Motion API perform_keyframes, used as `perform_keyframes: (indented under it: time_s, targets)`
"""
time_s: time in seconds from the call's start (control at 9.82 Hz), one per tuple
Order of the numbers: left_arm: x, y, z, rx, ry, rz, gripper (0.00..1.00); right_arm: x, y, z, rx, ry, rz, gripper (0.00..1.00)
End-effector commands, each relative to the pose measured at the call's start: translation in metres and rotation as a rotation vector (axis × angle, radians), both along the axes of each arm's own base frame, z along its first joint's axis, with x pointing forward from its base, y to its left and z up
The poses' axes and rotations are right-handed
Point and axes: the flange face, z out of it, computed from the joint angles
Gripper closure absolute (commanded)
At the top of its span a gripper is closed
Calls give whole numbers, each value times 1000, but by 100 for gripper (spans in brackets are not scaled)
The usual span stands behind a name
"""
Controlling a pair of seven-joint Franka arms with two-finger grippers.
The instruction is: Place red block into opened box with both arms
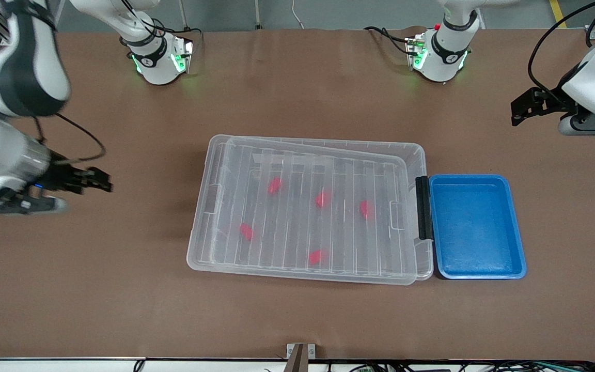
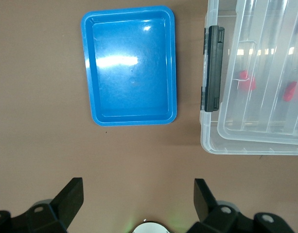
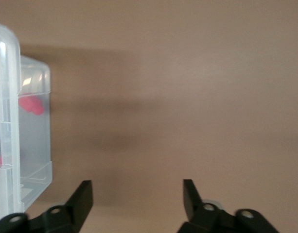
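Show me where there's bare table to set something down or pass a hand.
Free: the wide strip between the box and the front camera's edge, the band between the box and the arms' bases, and the table under the open right gripper and open left gripper. Crowded: the blue tray sits tight against the box's black clip.

blue tray (image 1: 477, 227), brown table (image 1: 297, 315)

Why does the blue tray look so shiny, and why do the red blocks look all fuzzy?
In the left wrist view, ceiling lights bounce off the blue tray as white glare. In the front view, the red blocks look smeared because the ribbed clear lid lies over them. In the right wrist view, a soft dark shadow falls on the table beside the box.
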Motion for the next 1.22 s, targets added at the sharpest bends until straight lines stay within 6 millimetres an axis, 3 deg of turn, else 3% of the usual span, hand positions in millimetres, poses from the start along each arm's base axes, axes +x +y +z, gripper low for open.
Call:
perform_keyframes:
  time_s: [0.0, 0.2, 0.31, 0.71, 1.12]
  targets:
    - [-6, -4, -14, -3, 1, 1, 0, -33, -22, 48, -48, -46, -28, 0]
    - [-1, -7, -3, -5, -22, -28, 0, -62, -57, 112, -40, -12, -95, 0]
    - [8, -8, 1, -11, -28, -28, 0, -74, -78, 132, -29, 17, -126, 0]
    - [4, -11, 15, -11, -4, -34, 0, -73, -78, 133, -27, 14, -126, 0]
    - [3, -16, 14, -15, -1, -40, 0, -73, -79, 133, -29, 17, -125, 0]
